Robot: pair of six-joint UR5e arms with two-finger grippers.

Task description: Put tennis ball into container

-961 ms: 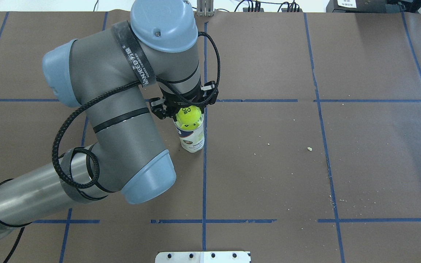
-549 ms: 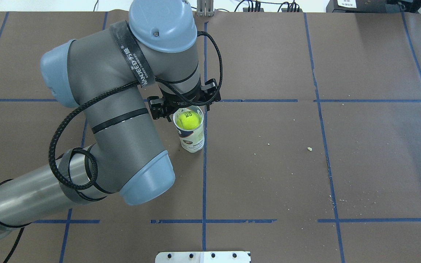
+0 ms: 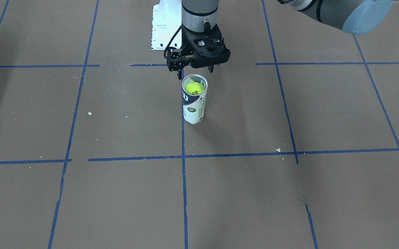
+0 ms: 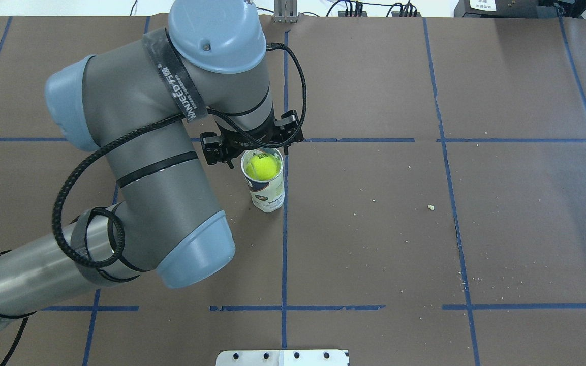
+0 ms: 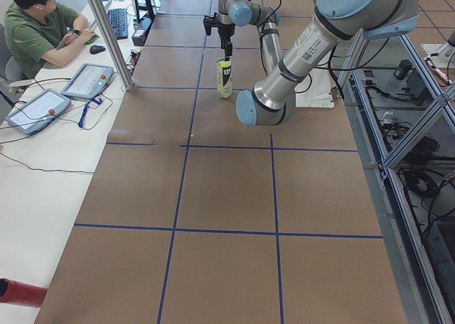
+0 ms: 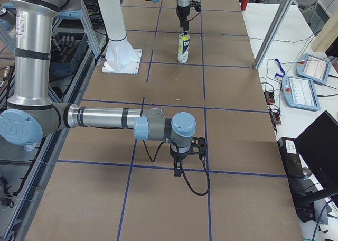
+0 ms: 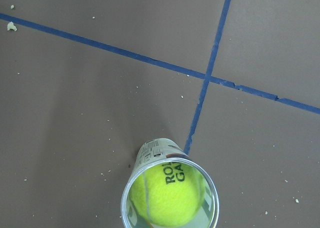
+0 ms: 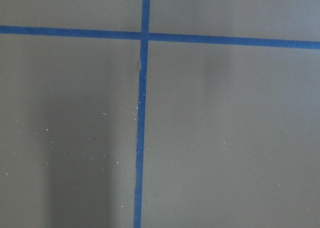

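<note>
- Well, the left gripper [image 3: 196,73] hangs just above the container, upper middle of the front view, jaws spread wide, holding nothing.
- Lower centre of the right-side view, the right gripper [image 6: 189,152]: spread or closed, I cannot tell.
- Upright just beside a blue tape line [image 3: 183,145] stands the container [image 3: 194,107].
- Inside it, just below the rim, sits the tennis ball [image 3: 194,88].

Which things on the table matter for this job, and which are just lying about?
Job: yellow-green fuzzy tennis ball, already inside the tall white-and-navy plastic can; left gripper, open above it.
Lying about: white metal pedestal base; pale crumbs on the brown paper.
</note>
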